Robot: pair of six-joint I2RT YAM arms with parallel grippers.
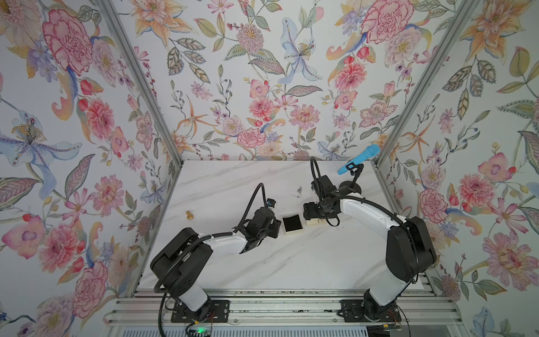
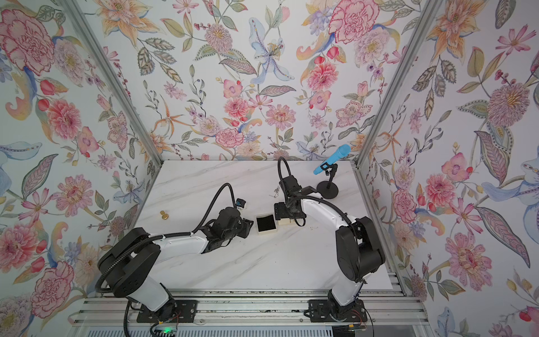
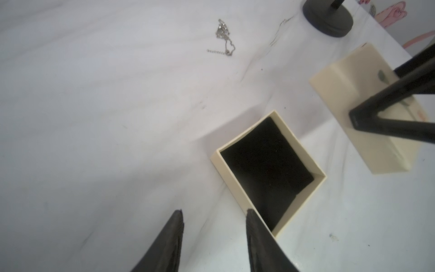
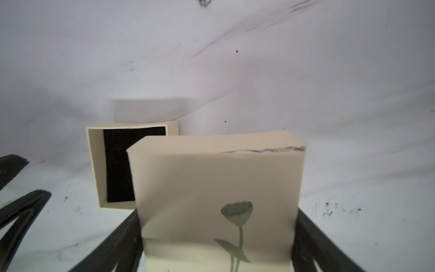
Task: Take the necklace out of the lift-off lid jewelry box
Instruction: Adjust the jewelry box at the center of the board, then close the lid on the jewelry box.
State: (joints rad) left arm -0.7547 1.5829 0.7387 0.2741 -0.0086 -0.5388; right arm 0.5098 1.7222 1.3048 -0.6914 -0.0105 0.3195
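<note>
The jewelry box base (image 1: 292, 223) (image 2: 266, 224) stands open mid-table, and its black foam (image 3: 268, 169) lies bare. Just right of the base is the cream lid (image 4: 216, 179) (image 3: 348, 77) with its flower-stem drawing, and my right gripper (image 4: 216, 214) is shut on its two sides. The lid is held clear of the table. The necklace (image 1: 299, 192) (image 2: 276, 191) (image 3: 223, 35) lies bunched on the marble behind the base, apart from both grippers. My left gripper (image 3: 213, 212) (image 1: 278, 226) is open and empty, with both fingertips clear of the base, to its left.
A small gold knob (image 1: 189, 215) (image 2: 164, 215) sits on the table at the left. A blue microphone (image 1: 358, 160) stands on a black round-footed stand (image 1: 350, 186) (image 3: 328, 18) at the back right. Flowered walls close in three sides.
</note>
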